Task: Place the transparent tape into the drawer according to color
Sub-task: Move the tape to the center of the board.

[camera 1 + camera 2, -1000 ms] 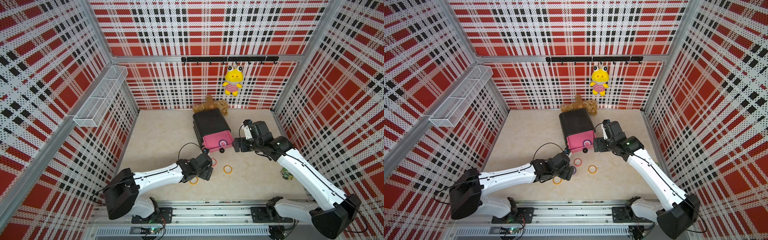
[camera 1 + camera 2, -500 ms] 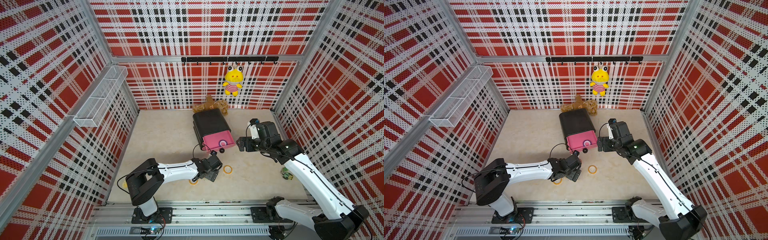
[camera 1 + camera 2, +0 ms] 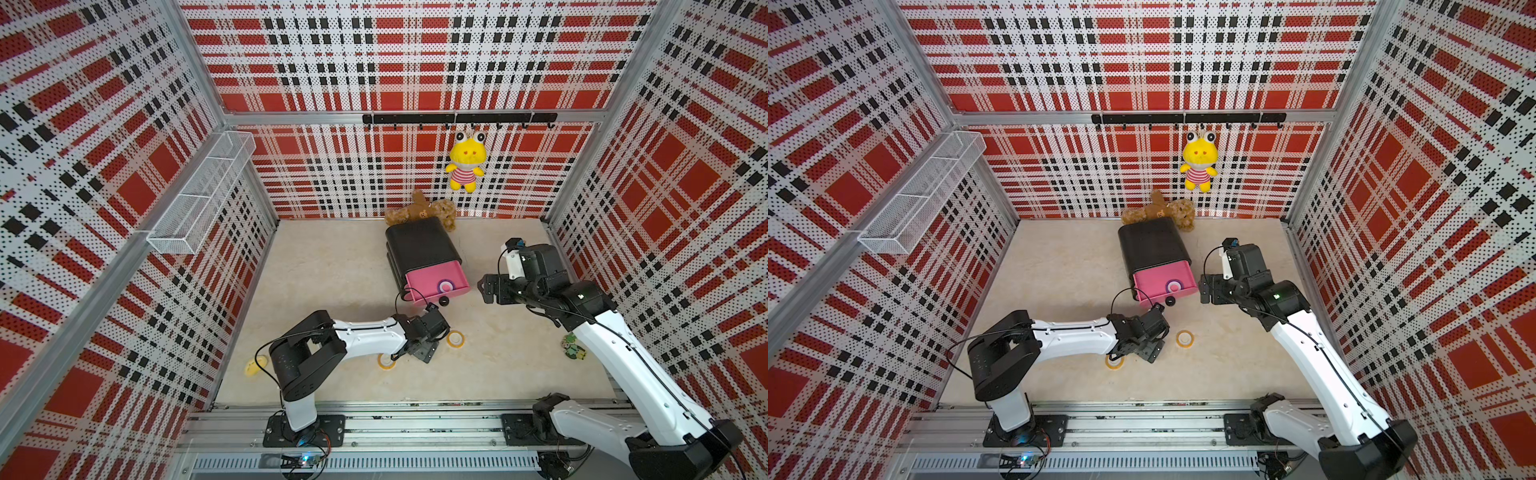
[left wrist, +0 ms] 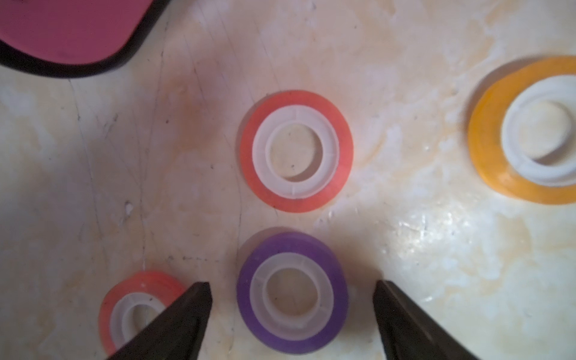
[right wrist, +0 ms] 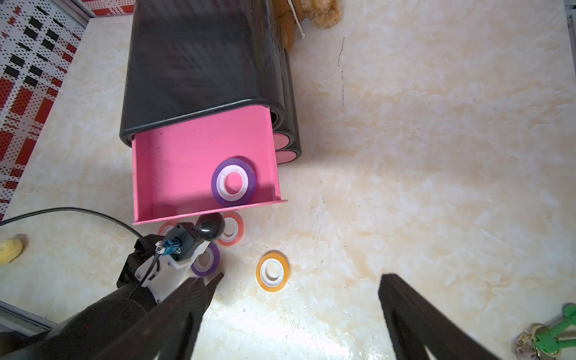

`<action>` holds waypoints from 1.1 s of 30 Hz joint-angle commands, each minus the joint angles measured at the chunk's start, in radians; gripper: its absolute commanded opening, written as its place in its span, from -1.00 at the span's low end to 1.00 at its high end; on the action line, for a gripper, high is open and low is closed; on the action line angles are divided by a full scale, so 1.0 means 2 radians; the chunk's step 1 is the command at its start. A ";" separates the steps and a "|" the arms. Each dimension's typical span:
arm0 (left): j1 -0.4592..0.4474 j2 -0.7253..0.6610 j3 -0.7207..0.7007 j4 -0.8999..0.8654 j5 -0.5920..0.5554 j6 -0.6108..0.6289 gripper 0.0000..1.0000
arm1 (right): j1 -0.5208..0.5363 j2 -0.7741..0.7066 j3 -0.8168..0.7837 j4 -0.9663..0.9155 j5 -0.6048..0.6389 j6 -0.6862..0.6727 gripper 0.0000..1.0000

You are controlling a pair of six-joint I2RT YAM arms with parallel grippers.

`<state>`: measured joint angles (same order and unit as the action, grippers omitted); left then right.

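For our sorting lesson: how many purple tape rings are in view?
2. One purple ring in the open drawer; one on the table between the left fingers. Others may be hidden.

- We find the left gripper [image 3: 426, 352] shifted right in the frame, now over the purple tape ring [image 4: 292, 293].
- The right gripper [image 3: 483, 288] sits further right of the drawer [image 3: 432, 286].

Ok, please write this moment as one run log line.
left tool: open, jaws either side of loose purple tape | right tool: open, empty | top drawer: open, other purple tape inside
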<state>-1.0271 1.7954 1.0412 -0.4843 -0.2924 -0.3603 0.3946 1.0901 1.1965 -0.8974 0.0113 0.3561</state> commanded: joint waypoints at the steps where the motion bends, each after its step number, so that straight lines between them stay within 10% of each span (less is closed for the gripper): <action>1: 0.003 0.012 0.018 -0.010 0.014 0.017 0.68 | -0.006 -0.012 -0.007 -0.006 -0.003 -0.003 0.90; 33: -0.002 0.021 0.017 -0.072 0.079 0.031 0.34 | -0.015 -0.024 0.002 -0.026 0.002 -0.007 0.91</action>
<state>-1.0058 1.8263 1.0847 -0.5201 -0.1715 -0.3233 0.3756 1.0634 1.1927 -0.9344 0.0113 0.3519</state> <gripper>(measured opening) 0.669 0.955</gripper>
